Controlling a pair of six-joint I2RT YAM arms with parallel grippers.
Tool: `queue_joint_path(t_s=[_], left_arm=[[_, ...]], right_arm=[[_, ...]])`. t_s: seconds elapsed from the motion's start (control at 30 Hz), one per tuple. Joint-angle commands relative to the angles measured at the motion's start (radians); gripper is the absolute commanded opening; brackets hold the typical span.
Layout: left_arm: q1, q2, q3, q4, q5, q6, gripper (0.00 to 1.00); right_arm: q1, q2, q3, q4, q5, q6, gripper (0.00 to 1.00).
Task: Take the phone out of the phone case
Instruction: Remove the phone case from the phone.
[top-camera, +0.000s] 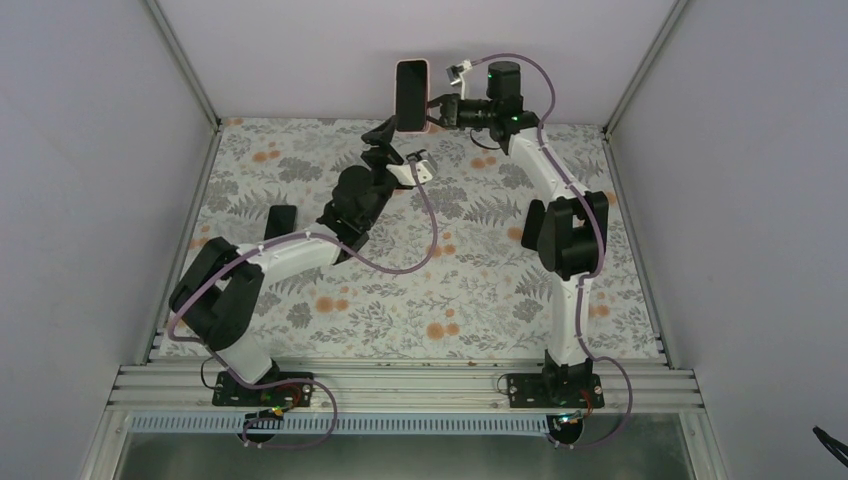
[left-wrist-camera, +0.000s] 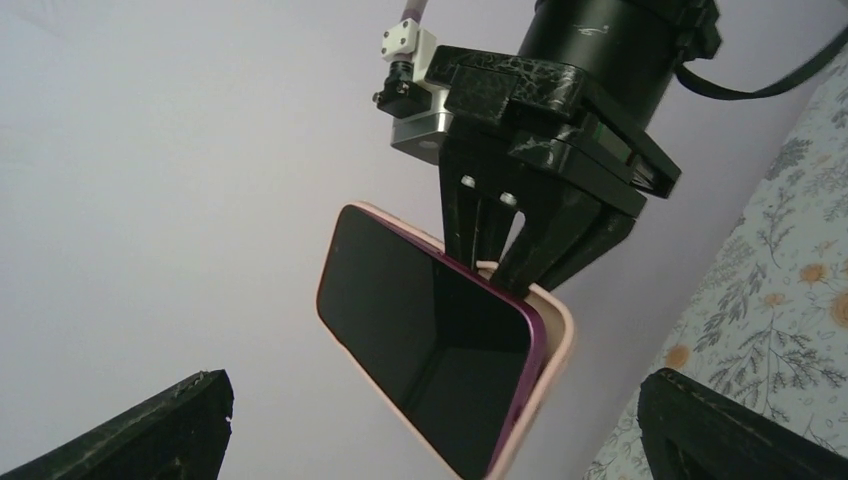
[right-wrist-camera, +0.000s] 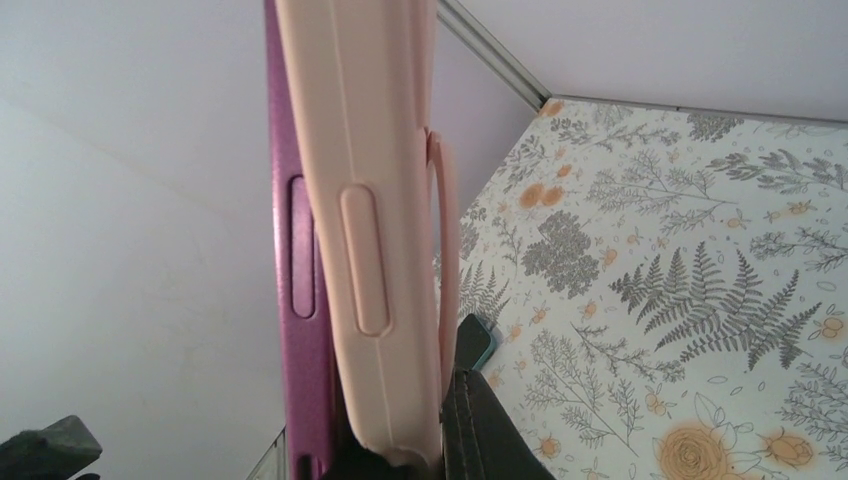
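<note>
Both arms (top-camera: 300, 245) rise nearest the overhead camera, reaching over the table (top-camera: 480, 290) to its far edge. Held aloft there, roughly upright, is the case (right-wrist-camera: 360, 200), pinched at one long edge by the right gripper (left-wrist-camera: 495, 262), which is clenched tight. Its phone (left-wrist-camera: 430, 350) sits partly out, with a purple side showing bare beside the peeled pink wall. Left gripper (top-camera: 385, 140) hovers near the screen, fingers (left-wrist-camera: 150, 430) spread wide and holding nothing. A nudge instead of a firm grasp could pop the loosened phone free to drop onto the table. The soft case could also slip from that thin pinch.
</note>
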Motion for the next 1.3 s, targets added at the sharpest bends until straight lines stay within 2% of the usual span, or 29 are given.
queue_joint_path(t_s=[0.0, 0.17, 0.43, 1.27], left_arm=[[-0.004, 0.04, 0.049, 0.109, -0.034, 0.004, 1.0], [-0.003, 0.082, 0.064, 0.173, -0.071, 0.034, 1.0], [-0.003, 0.134, 0.105, 0.158, -0.097, 0.045, 1.0], [0.078, 0.173, 0.206, -0.062, -0.087, -0.039, 1.0]], right_arm=[[0.018, -0.048, -0.021, 0.068, -0.014, 0.014, 0.03], [0.021, -0.078, -0.054, 0.085, -0.023, 0.009, 0.03], [0.026, -0.101, -0.08, 0.097, -0.029, 0.01, 0.03], [0.047, -0.136, -0.093, 0.12, -0.043, 0.015, 0.03]])
